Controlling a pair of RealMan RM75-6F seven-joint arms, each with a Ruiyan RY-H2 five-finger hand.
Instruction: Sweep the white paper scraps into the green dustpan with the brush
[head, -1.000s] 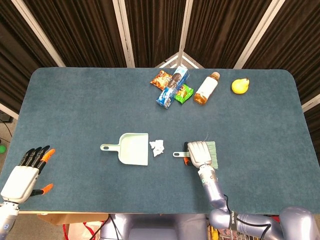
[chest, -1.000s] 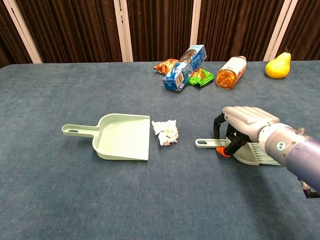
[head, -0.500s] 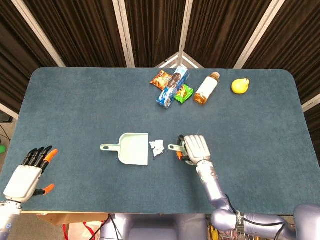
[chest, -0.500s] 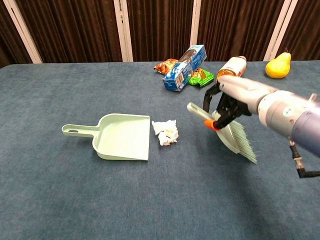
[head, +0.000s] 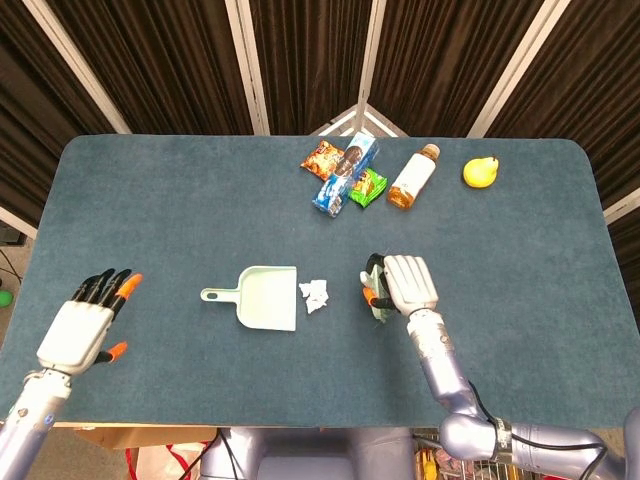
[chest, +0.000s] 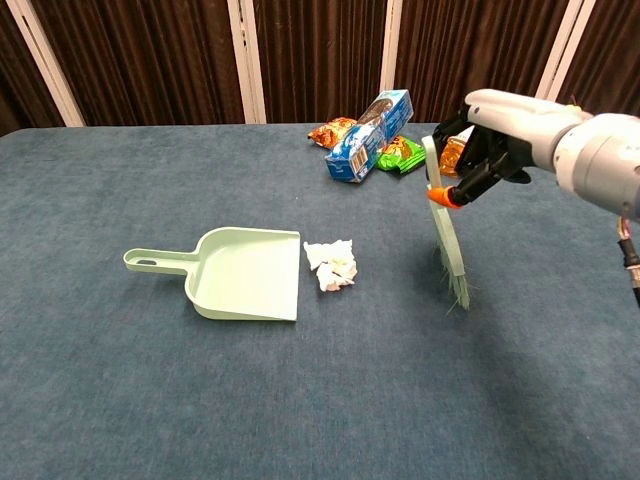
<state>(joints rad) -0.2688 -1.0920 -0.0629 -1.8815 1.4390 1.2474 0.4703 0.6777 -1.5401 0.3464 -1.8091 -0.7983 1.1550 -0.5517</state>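
The right hand (chest: 490, 140) is gripping the brush (chest: 447, 240), bristles hanging down, seemingly just above the table (chest: 100, 380). It should be lowering them beside the scraps (chest: 331, 264), on the side away from the dustpan (chest: 245, 272), then pushing gently. The left hand (head: 85, 325) is hovering with fingers apart near the table's front left corner.

bright even overhead light, soft shadows, sharp focus

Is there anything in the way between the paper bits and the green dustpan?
Nothing visible. The white paper scraps lie right beside the open mouth of the green dustpan, with only bare table between them. The brush, held by the right hand, hangs on the scraps' other side.
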